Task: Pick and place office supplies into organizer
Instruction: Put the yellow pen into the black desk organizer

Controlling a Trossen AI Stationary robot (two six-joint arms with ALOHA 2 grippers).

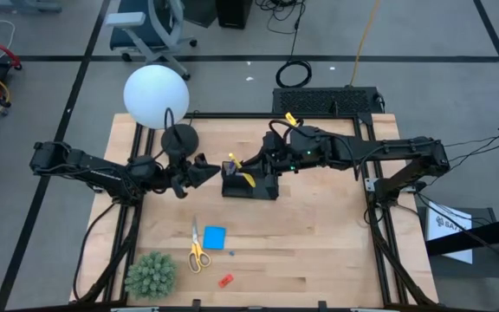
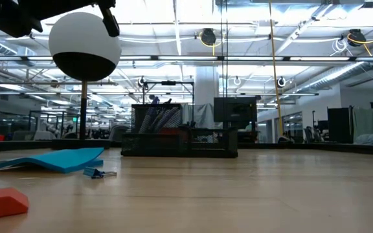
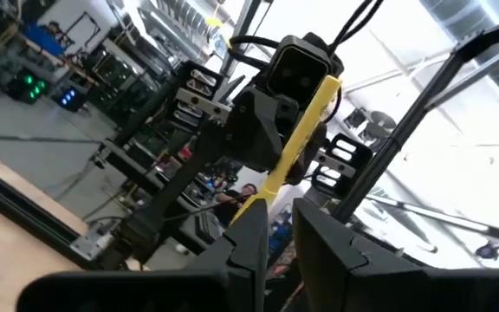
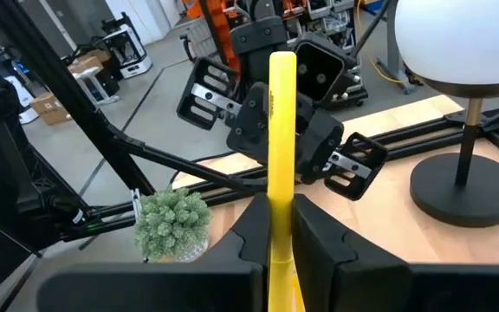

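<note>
Two grippers meet above the black organizer on the tabletop: the right gripper has its fingers clenched on a yellow pen that stands up between them, while the left gripper faces it just beyond the pen's far end, fingers nearly together and seemingly holding nothing. The pen looks light, stiff and smooth, likely to slip or pivot if pinched near an end, so a hold around mid-barrel seems safest. Scissors, blue note pad and a red piece lie well apart from both sets of fingers.
</note>
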